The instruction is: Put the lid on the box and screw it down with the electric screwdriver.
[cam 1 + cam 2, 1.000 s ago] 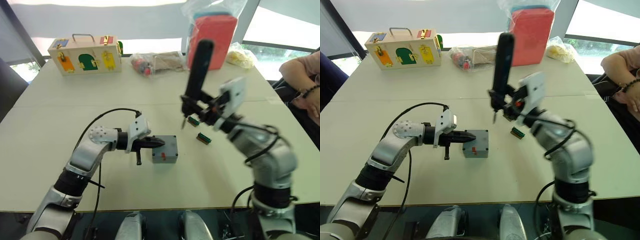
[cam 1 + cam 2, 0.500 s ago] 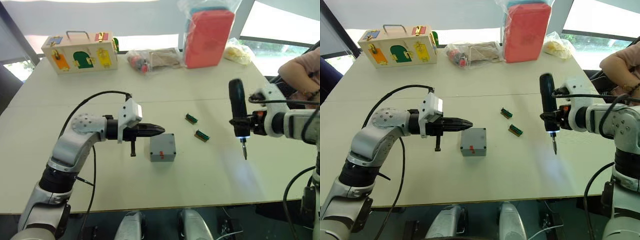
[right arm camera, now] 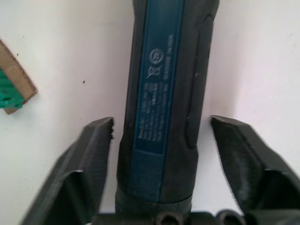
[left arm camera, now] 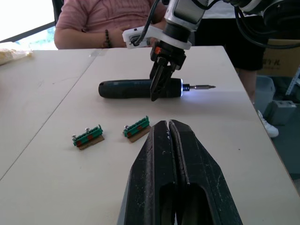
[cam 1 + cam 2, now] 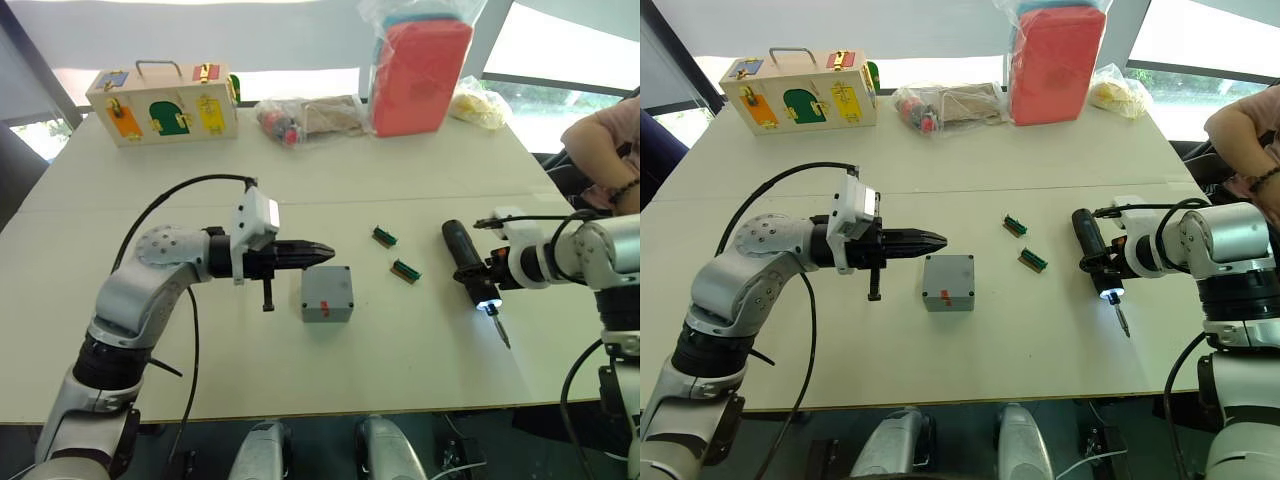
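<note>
**A:** Start at the left. How does the left end effector (image 5: 930, 240) stand?

**B:** Its two black fingers are pressed together with nothing between them, pointing across the counter (image 5: 300, 200), with the tips just beside the upper left corner of the box (image 5: 327, 294). The box sits near the counter's middle with the lid (image 5: 948, 276) on top of it. I'd judge both to be light, stiff plastic that skids easily on a smooth top, so bracing the box by its side walls seems wise.

**B:** Right of it lie two small green terminal blocks (image 5: 405, 271), apart from everything.

**A:** And the electric screwdriver (image 5: 466, 272)?

**B:** It lies flat on the counter, bit toward the near edge, tip light on. The right end effector (image 3: 161, 136) straddles its body with fingers spread, and a gap shows on each side, so nothing is clamped. It looks rigid, round and fairly hefty, apt to roll; the thick mid-body is where I'd grip.

**A:** The room?

**B:** A pale, smooth counter. Along the far edge are a wooden latch box (image 5: 168, 106), some bagged items (image 5: 305, 120) and a red case (image 5: 420, 65). A person (image 5: 605, 150) sits at the far right, by bright windows.
</note>
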`<action>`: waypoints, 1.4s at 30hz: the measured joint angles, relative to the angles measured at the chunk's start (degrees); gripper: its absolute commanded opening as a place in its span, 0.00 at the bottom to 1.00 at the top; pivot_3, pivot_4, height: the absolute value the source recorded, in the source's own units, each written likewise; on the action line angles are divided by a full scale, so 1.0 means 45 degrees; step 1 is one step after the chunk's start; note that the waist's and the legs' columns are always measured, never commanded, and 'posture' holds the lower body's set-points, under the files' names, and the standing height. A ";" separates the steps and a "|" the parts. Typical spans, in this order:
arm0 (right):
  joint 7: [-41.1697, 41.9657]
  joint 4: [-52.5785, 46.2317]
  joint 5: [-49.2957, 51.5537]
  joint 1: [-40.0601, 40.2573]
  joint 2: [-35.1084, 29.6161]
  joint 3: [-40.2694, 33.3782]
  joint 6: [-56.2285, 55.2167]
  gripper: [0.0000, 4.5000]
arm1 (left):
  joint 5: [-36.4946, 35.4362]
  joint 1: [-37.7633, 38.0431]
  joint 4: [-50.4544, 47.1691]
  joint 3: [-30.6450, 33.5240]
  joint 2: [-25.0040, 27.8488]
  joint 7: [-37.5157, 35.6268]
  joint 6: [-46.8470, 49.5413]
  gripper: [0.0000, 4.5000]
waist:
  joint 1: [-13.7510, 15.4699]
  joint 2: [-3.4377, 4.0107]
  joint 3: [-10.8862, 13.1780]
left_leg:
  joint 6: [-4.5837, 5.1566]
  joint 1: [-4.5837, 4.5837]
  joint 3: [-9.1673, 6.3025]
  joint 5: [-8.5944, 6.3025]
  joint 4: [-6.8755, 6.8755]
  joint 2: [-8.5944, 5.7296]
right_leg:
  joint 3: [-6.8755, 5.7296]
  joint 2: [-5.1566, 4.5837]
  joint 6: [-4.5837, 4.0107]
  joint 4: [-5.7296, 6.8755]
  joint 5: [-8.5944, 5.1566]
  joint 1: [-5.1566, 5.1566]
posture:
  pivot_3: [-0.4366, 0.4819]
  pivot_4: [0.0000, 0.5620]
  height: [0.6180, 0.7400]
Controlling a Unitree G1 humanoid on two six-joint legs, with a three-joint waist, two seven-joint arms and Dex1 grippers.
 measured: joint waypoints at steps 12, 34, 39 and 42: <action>0.1622 -0.4832 0.0061 0.0572 -0.0715 -0.1607 -0.2966 0.95 | 0.1441 0.1476 0.1670 -0.0040 0.0641 0.0538 -0.1189 0.00 | 0.0010 0.0029 0.0034 | -0.0002 0.0019 -0.0001 0.0001 0.0005 0.0014 | -0.0002 0.0012 0.0001 0.0005 0.0002 0.0016 | 0.48 0.27 0.92; -0.0287 -0.8429 -0.0577 0.5738 0.4821 0.0606 -0.5922 0.00 | 0.3895 0.1031 0.5843 -0.1332 -0.1226 0.0453 -0.3680 0.00 | 0.0058 -0.0025 0.0005 | -0.0009 0.0073 -0.0004 0.0005 0.0065 -0.0002 | 0.0003 0.0000 0.0030 0.0024 0.0023 0.0094 | 0.48 0.27 0.92; 0.0000 -0.8336 -0.0484 0.5682 0.4784 0.0936 -0.5384 0.00 | 0.4341 0.0450 0.7037 -0.1312 -0.1756 0.0505 -0.4289 0.00 | 0.0037 -0.0024 0.0005 | -0.0005 0.0069 -0.0003 0.0002 0.0101 -0.0002 | 0.0003 0.0000 0.0032 0.0030 0.0024 0.0103 | 0.48 0.27 0.92; 0.0223 -0.8460 -0.0306 0.5651 0.4808 0.1226 -0.4892 0.00 | 0.4490 0.0181 0.7575 -0.1300 -0.2050 0.0648 -0.4557 0.00 | 0.0031 -0.0027 0.0004 | -0.0001 0.0069 -0.0008 0.0000 0.0112 0.0000 | 0.0000 0.0003 0.0033 0.0039 0.0024 0.0105 | 0.48 0.27 0.92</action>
